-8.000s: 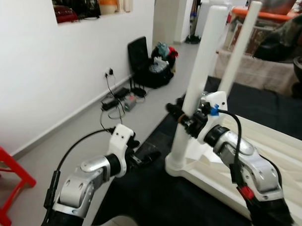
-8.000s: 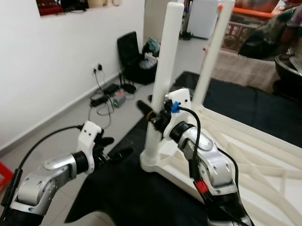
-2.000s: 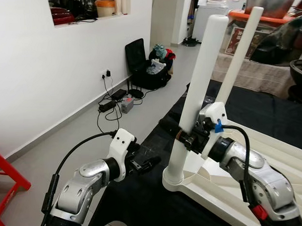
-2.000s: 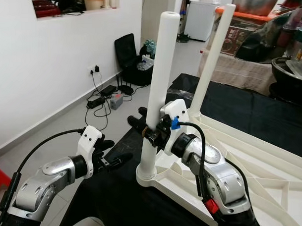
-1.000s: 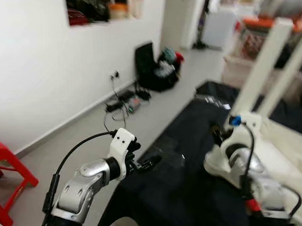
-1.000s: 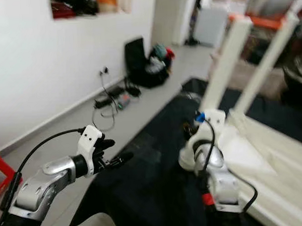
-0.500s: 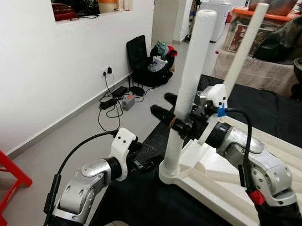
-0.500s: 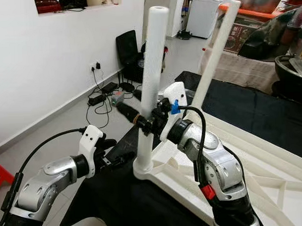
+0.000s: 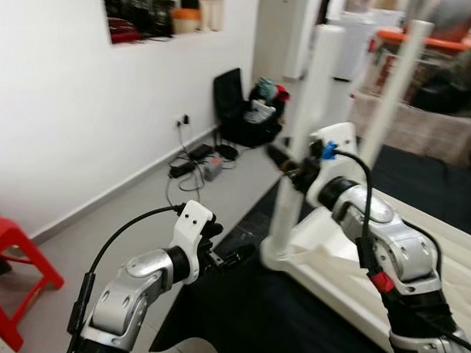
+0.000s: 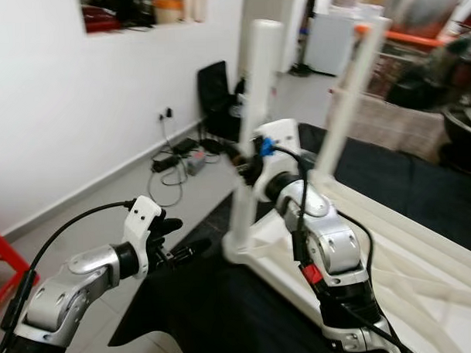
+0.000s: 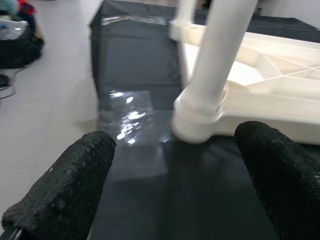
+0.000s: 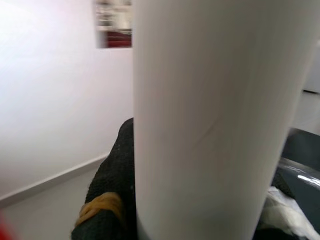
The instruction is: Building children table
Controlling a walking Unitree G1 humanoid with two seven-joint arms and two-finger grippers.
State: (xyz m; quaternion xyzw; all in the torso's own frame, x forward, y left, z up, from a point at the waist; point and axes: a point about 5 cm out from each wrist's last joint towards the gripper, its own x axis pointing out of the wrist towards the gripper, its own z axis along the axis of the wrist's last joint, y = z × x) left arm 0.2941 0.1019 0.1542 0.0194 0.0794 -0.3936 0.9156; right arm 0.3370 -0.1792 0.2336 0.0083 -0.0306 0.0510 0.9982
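Note:
The white children's table (image 9: 339, 254) lies upside down on a black mat (image 9: 240, 316), with its legs pointing up. My right gripper (image 9: 293, 168) is shut around the near leg (image 9: 310, 104) at about mid height. In the right wrist view that leg (image 12: 200, 125) stands between the fingers (image 12: 112, 200), one of which wears an orange band. A second leg (image 9: 387, 94) rises behind. My left gripper (image 9: 227, 258) hovers low and open, left of the leg's base (image 11: 197, 120), with nothing between its fingers (image 11: 75, 185).
A red stool (image 9: 14, 262) stands at the far left. Cables and a power strip (image 9: 192, 156) lie by the white wall, with a black chair and bags (image 9: 245, 106) beyond. Covered furniture (image 9: 419, 127) lines the back right. Bare grey floor lies to the left of the mat.
The whole picture has swung and blurred, so the camera moved. My right gripper stays on the near leg. The left gripper holds the same low spot, still open.

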